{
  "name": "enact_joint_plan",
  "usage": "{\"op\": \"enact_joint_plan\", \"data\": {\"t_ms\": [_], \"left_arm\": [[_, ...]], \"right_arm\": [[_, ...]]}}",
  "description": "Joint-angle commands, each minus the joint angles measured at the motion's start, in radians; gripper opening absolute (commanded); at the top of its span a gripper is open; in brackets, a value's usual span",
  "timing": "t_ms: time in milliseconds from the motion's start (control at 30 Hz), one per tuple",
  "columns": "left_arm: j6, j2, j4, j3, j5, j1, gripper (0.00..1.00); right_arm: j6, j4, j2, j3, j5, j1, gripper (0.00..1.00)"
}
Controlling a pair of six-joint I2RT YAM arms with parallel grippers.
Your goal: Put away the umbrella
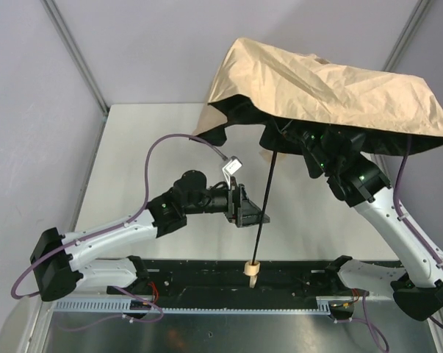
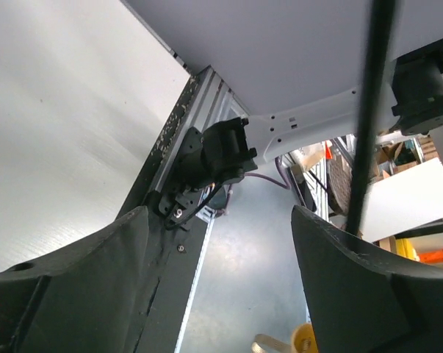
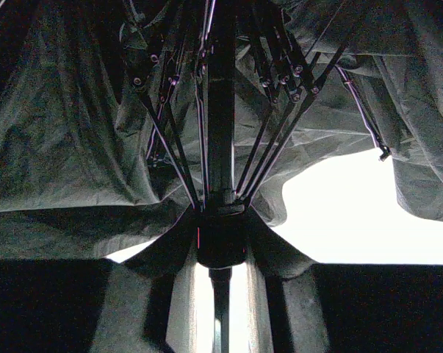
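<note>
The umbrella's tan canopy hangs half open over the table's back right. From under it a thin black shaft slants down to a pale knob handle near the front rail. My left gripper is open just left of the shaft. In the left wrist view, nothing lies between its fingers, and the shaft passes beside the right one. My right gripper is under the canopy, shut on the umbrella's black runner where the ribs meet. The canopy hides it from above.
The white table ends at a black strip and an aluminium rail by the arm bases. Grey walls stand behind and to the left. A purple cable loops over the left arm. The right arm reaches up beneath the canopy.
</note>
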Motion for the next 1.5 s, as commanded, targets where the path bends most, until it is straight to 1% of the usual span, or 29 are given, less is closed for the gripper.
{"op": "enact_joint_plan", "data": {"t_ms": [0, 133, 233, 300, 400, 500, 533, 600, 633, 667, 700, 800, 900, 933, 967, 1033, 1067, 1133, 1233, 1267, 1333, 1367, 1467], "left_arm": [[0.068, -0.035, -0.013, 0.093, -0.029, -0.007, 0.82], [0.098, -0.098, -0.094, 0.119, -0.147, 0.006, 0.80], [0.112, -0.140, -0.113, 0.119, -0.186, 0.025, 0.87], [0.120, -0.136, -0.102, 0.129, -0.157, 0.026, 0.91], [0.117, -0.090, -0.087, 0.160, -0.084, 0.006, 0.93], [0.126, -0.049, -0.083, 0.181, -0.066, -0.037, 0.93], [0.130, -0.040, -0.084, 0.184, -0.067, -0.048, 0.91], [0.132, -0.024, -0.087, 0.182, -0.073, -0.062, 0.85], [0.130, -0.021, -0.093, 0.177, -0.078, -0.065, 0.80], [0.130, -0.018, -0.097, 0.172, -0.080, -0.066, 0.74], [0.132, -0.017, -0.102, 0.168, -0.080, -0.067, 0.67], [0.144, -0.033, -0.108, 0.163, -0.084, -0.067, 0.41], [0.165, -0.067, -0.111, 0.162, -0.109, -0.068, 0.13], [0.166, -0.080, -0.113, 0.160, -0.123, -0.067, 0.07], [0.163, -0.093, -0.116, 0.155, -0.137, -0.066, 0.03], [0.141, -0.117, -0.123, 0.142, -0.161, -0.065, 0.01], [0.125, -0.125, -0.127, 0.133, -0.166, -0.066, 0.00], [0.081, -0.135, -0.137, 0.110, -0.178, -0.062, 0.00], [0.013, -0.142, -0.146, 0.059, -0.204, -0.040, 0.00], [-0.017, -0.136, -0.147, 0.034, -0.203, -0.019, 0.00], [-0.085, -0.109, -0.145, -0.012, -0.174, 0.056, 0.00], [-0.105, -0.086, -0.133, -0.035, -0.154, 0.092, 0.00], [-0.109, -0.020, -0.106, -0.069, -0.133, 0.156, 0.00]], "right_arm": [[-0.133, -0.019, 0.019, 0.100, 0.156, 0.079, 0.00], [-0.243, -0.064, 0.021, 0.153, 0.250, 0.169, 0.00], [-0.265, -0.099, 0.011, 0.177, 0.338, 0.205, 0.00], [-0.264, -0.117, 0.016, 0.195, 0.399, 0.219, 0.00], [-0.254, -0.126, 0.037, 0.226, 0.481, 0.241, 0.00], [-0.239, -0.145, 0.071, 0.271, 0.574, 0.270, 0.00], [-0.235, -0.153, 0.083, 0.289, 0.606, 0.281, 0.00], [-0.237, -0.171, 0.108, 0.335, 0.659, 0.313, 0.00], [-0.242, -0.182, 0.122, 0.363, 0.682, 0.329, 0.00], [-0.252, -0.190, 0.135, 0.391, 0.702, 0.346, 0.00], [-0.268, -0.196, 0.148, 0.421, 0.725, 0.368, 0.00], [-0.350, -0.196, 0.182, 0.497, 0.812, 0.464, 0.00], [-0.355, -0.234, 0.199, 0.539, 0.832, 0.513, 0.00], [-0.343, -0.242, 0.196, 0.532, 0.829, 0.519, 0.00], [-0.331, -0.242, 0.188, 0.510, 0.825, 0.520, 0.00], [-0.294, -0.244, 0.167, 0.449, 0.787, 0.491, 0.00], [-0.252, -0.259, 0.157, 0.415, 0.737, 0.456, 0.00], [-0.166, -0.284, 0.133, 0.325, 0.597, 0.364, 0.00], [-0.074, -0.235, 0.092, 0.134, 0.355, 0.223, 0.00], [-0.047, -0.206, 0.088, 0.076, 0.261, 0.173, 0.00], [-0.008, -0.161, 0.100, -0.021, 0.091, 0.100, 0.00], [0.004, -0.146, 0.112, -0.056, 0.038, 0.079, 0.00], [0.031, -0.080, 0.142, -0.148, -0.026, 0.071, 0.00]]}}
